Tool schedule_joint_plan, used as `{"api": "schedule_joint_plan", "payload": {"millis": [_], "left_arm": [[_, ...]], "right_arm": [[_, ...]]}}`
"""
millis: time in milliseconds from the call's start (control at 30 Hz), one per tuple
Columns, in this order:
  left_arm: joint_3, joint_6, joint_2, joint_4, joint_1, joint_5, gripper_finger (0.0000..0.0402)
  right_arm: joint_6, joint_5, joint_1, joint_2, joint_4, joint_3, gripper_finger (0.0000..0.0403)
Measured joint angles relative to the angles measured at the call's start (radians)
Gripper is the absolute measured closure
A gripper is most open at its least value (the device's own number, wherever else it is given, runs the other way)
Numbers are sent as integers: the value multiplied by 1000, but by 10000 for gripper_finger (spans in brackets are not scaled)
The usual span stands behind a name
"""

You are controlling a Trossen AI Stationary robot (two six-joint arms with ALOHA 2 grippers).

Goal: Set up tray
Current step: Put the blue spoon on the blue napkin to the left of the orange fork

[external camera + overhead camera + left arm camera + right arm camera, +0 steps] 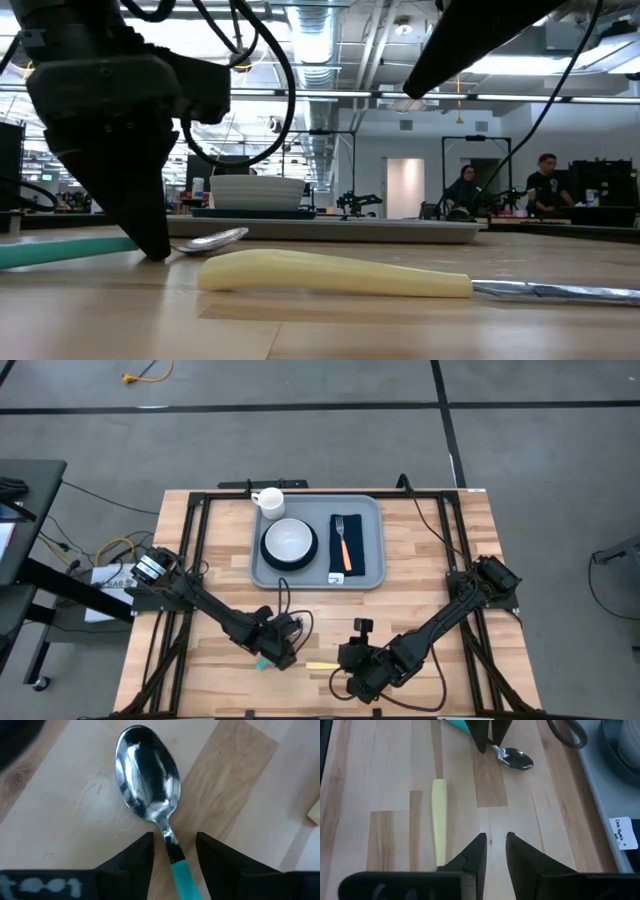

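Tray [371,574] is placed at the far middle of the wooden tabletop [430,600], carrying a white bowl [289,540] on a dark plate [270,559], a white mug [269,502] at its far left corner, and an orange-handled fork [342,543] on a navy napkin [355,550]. At the near edge, the left pincer [172,851] is lowered with its fingers spread on either side of a teal-handled spoon's [147,782] neck, not yet pinching it. Beside it, the right pincer [495,847] is held nearly pressed together over bare wood, just next to a yellow-handled knife [439,820], gripping nothing.
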Motion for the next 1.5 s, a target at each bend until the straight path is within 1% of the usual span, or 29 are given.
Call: {"api": "schedule_joint_plan", "payload": {"millis": [133, 300, 367, 467, 567, 667, 733, 900, 967, 1333, 1500], "left_arm": [[15, 0, 6, -25, 0, -3, 258], [42, 45, 12, -46, -1, -13, 259], [59, 62, 14, -67, -1, -20, 265], [71, 95, 15, -76, -10, -39, 284], [83, 162, 18, -75, -17, -62, 309], [84, 256, 22, -47, -21, -124, 333], [84, 291, 22, -33, -18, -165, 348], [84, 324, 20, -27, -20, -214, 387], [84, 326, 20, -27, -20, -215, 397], [86, 326, 17, -27, -20, -166, 397], [86, 320, 16, -26, -27, -160, 385]], "right_arm": [[0, 0, 0, 0, -2, 0, 337], [0, 0, 0, 0, -3, 0, 337], [0, 0, 0, 0, -3, 0, 337], [0, 0, 0, 0, -1, 0, 337], [0, 1, -3, 0, 3, 0, 337], [3, 2, -9, 0, 7, 0, 337], [16, 2, -16, 0, 11, 0, 337], [51, 2, -37, 0, 17, 0, 337], [60, 2, -46, 0, 18, 0, 337], [61, -1, -55, 6, 26, -2, 337], [61, -2, -54, 6, 35, -16, 337]]}}
